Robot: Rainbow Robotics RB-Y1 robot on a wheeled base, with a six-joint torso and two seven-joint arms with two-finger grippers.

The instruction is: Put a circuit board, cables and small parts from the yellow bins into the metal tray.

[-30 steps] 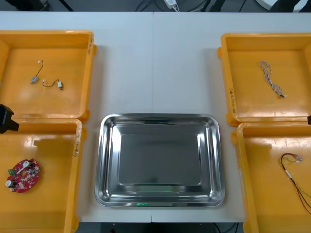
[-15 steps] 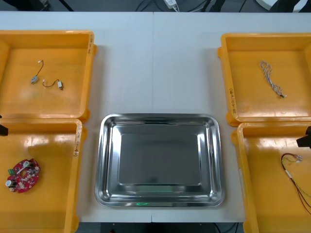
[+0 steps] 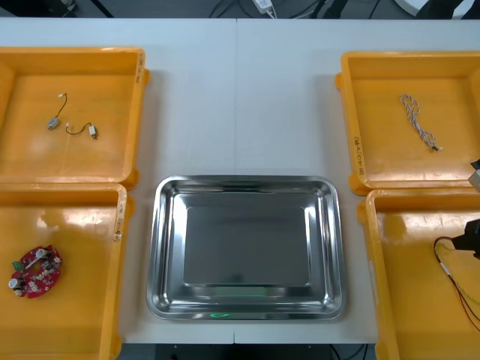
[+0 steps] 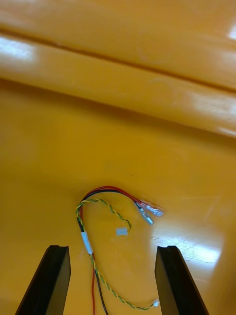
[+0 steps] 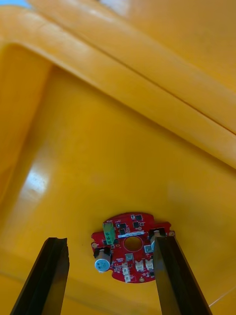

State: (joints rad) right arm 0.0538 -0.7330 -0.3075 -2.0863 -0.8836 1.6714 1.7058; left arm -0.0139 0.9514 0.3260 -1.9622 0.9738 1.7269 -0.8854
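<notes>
Right wrist view: right gripper, spread, over a floppy-looking red and yellow cable (I'd pinch its sleeved stem); left wrist view: left gripper, spread, over the circuit board.

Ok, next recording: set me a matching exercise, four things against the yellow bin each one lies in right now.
Things: 1 circuit board; 2 red and yellow cable; 3 twisted cable; 4 short cables with small plugs.
Places: a far left bin; b near right bin; c near left bin; d far right bin.
Pairs: 1-c, 2-b, 3-d, 4-a.
The left tool hangs open over the circuit board, the right tool open over the red and yellow cable.
</notes>
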